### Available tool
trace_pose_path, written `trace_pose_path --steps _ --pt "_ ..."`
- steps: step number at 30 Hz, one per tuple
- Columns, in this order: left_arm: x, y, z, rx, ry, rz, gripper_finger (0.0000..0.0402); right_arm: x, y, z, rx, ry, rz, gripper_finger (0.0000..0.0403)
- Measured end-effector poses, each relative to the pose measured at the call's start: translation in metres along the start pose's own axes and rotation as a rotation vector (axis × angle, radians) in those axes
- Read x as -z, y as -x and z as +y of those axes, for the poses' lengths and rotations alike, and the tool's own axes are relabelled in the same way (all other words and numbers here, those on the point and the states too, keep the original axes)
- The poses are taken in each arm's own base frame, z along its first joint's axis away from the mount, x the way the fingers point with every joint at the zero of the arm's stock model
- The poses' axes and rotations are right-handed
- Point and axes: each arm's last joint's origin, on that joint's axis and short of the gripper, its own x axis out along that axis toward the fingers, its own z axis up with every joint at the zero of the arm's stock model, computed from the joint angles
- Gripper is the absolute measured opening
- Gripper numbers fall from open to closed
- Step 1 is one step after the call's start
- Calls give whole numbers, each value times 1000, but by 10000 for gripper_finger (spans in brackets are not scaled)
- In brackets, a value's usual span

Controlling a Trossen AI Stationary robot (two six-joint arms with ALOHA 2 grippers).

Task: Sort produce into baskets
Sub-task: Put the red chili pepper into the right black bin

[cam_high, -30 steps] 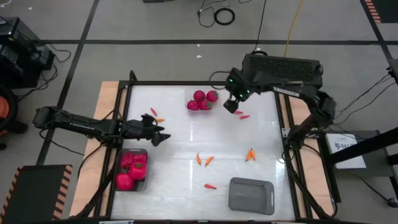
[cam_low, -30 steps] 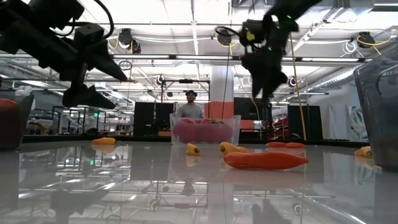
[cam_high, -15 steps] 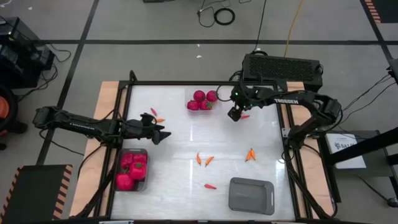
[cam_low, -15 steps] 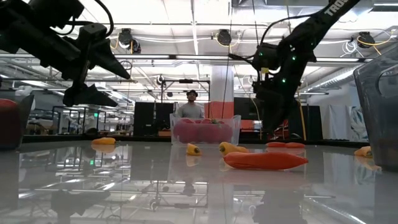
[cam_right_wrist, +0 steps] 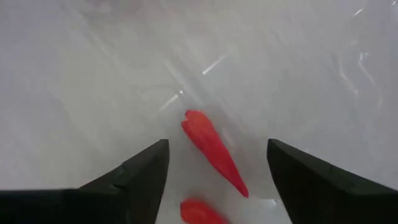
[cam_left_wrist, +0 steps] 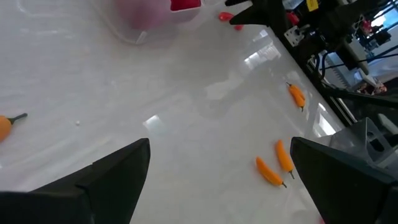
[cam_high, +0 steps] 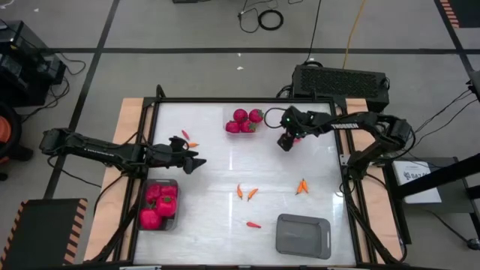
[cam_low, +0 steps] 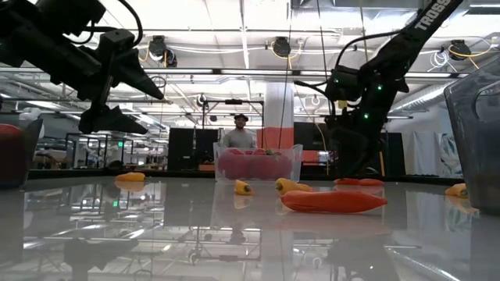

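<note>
My right gripper (cam_right_wrist: 217,147) is low over the table at the far right, open. Its fingers stand on either side of a slender red piece (cam_right_wrist: 212,148) that lies flat on the table, and a second red piece (cam_right_wrist: 198,213) lies just beside it. In the high view this gripper (cam_high: 285,142) is right of the clear tray (cam_high: 244,120), which holds round red pieces. My left gripper (cam_high: 192,163) hovers open at the left with nothing between its fingers, over the table beyond the grey bin (cam_high: 159,204) of magenta pieces.
An empty grey bin (cam_high: 303,235) stands at the near right. Loose orange pieces (cam_high: 246,193) (cam_high: 302,185) and a red one (cam_high: 253,223) lie mid-table. Two small pieces (cam_high: 189,139) lie near my left gripper. A black perforated box (cam_high: 341,81) sits beyond the far edge.
My right gripper has come down from above the table beside the clear tray to just over the red pieces, shifting slightly toward the near edge and tipping more steeply downward.
</note>
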Motion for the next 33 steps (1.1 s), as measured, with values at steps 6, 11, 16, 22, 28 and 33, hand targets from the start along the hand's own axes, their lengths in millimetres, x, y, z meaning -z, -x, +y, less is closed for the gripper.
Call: trace_pose_path --steps 6,11,16,22,28,33 --pt "0 0 0 0 17 2 390 16 -7 -1 -1 -6 28 177" --pt "0 0 0 2 18 3 390 19 -9 -1 -6 -26 26 94" --pt "0 0 0 2 18 4 390 16 -8 -1 -7 -74 11 13" --pt "1 0 0 3 17 8 390 1 2 4 -103 -94 29 16" --pt "3 0 4 -34 -32 35 390 -22 35 18 -175 -78 67 3" --pt "6 0 8 -73 -107 62 390 -39 73 45 -246 -57 33 3"
